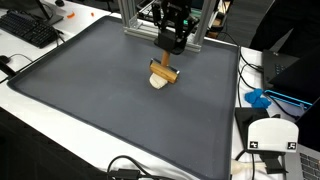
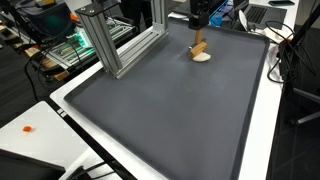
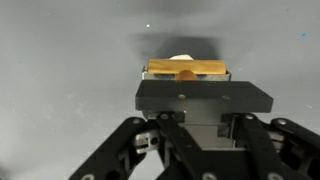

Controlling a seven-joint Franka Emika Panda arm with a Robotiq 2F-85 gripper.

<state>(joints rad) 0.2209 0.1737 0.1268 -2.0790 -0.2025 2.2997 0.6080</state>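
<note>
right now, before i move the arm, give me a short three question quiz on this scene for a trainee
1. True or false: the wooden object sits on the grey mat.
2. In an exterior view, what stands just behind the tool? A) a metal frame B) a sink C) a basket
3. Which thing is nearest the tool?

Key: 1 true; 2 A; 3 the wooden object.
</note>
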